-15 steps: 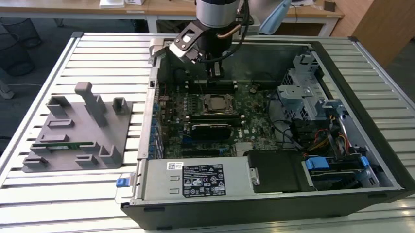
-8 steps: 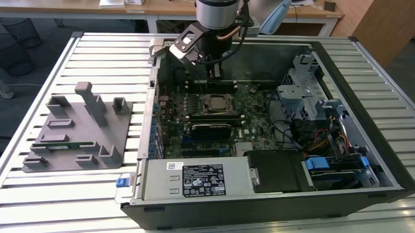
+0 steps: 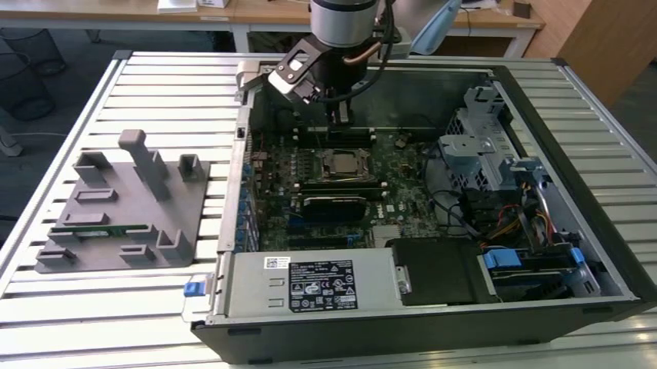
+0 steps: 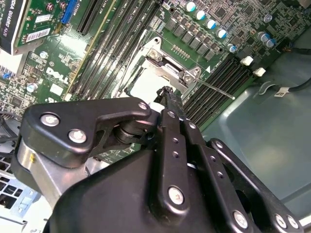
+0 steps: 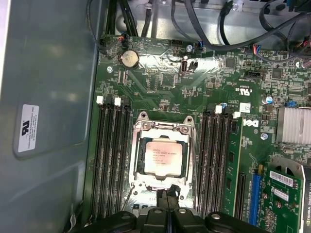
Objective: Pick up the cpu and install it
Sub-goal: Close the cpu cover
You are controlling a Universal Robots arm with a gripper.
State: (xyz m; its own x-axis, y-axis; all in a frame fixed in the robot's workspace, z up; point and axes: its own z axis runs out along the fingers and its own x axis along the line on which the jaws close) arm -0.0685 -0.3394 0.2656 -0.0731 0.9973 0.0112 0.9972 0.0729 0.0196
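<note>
The fingers [image 5: 166, 203] were pressed together, holding nothing, their tips just beside the socket frame [image 5: 163, 127] edge. The cpu [image 5: 165, 156] lay flat inside the socket on the motherboard [image 5: 160, 87], within the open case [image 3: 575, 254]. Judging by this, any contact should stay on the frame, clear of the chip.

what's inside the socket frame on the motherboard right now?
The cpu lies flat inside the socket frame, silver top up. The contacts under it are covered. The gripper sits at the frame's edge, holding nothing.
</note>
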